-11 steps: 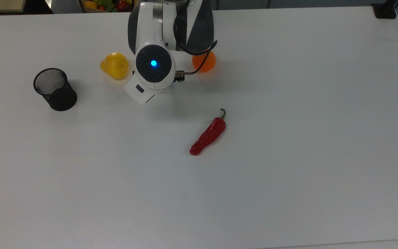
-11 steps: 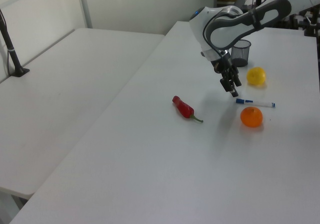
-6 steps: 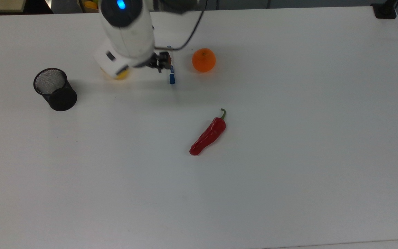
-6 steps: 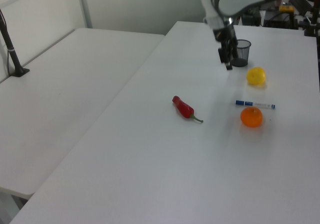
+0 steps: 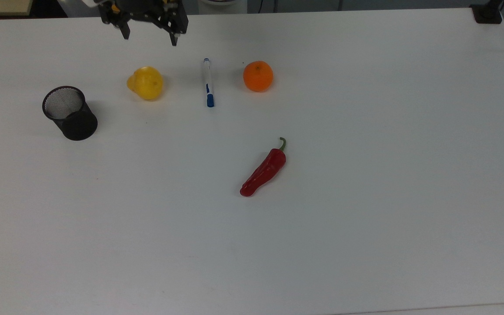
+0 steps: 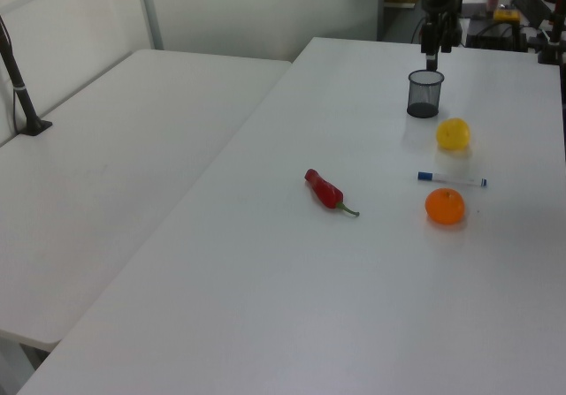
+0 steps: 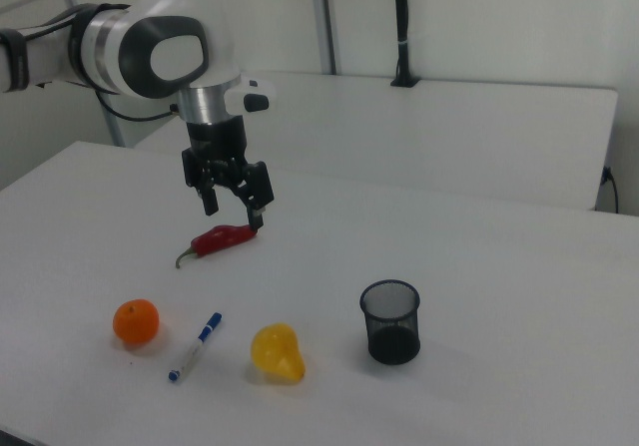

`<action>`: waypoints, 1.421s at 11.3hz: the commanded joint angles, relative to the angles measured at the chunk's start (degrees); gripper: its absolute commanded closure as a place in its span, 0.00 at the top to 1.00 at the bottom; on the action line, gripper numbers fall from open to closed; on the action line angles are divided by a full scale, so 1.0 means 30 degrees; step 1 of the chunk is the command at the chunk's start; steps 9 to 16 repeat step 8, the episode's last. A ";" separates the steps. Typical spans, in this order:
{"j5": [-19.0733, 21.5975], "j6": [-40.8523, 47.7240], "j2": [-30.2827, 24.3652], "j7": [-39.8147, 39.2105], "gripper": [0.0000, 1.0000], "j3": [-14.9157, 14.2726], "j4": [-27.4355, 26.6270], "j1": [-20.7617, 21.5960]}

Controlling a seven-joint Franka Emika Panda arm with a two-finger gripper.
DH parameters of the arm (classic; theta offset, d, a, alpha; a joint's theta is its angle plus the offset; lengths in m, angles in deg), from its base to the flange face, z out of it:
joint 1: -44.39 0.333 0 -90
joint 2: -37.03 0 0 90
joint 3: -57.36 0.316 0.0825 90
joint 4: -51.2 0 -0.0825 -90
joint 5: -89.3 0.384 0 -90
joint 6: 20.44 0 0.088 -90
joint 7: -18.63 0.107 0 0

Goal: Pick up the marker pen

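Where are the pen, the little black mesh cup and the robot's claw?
marker pen (image 5: 208,83), top view, middle of the white barrel.
black mesh cup (image 7: 391,334), right view, its outer wall.
gripper (image 7: 233,207), right view, midway between its two spread fingertips.

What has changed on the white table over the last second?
The black two-finger gripper rose and pulled back toward the top view's upper edge, open and empty. The white marker pen with a blue cap shifted only slightly. The yellow fruit, orange, red chilli and black mesh cup stayed put.
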 commanded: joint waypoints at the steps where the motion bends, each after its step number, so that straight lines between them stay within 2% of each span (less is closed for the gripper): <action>1: 0.0353 -0.1000 -0.3027 -0.0021 1.00 0.0166 -0.3023 -0.0336; 5: 0.0353 -0.0971 -0.4466 -0.0022 1.00 0.0137 -0.3963 -0.0454; 16: 0.0353 -0.0941 -0.4262 0.0095 1.00 0.0050 -0.3818 -0.0396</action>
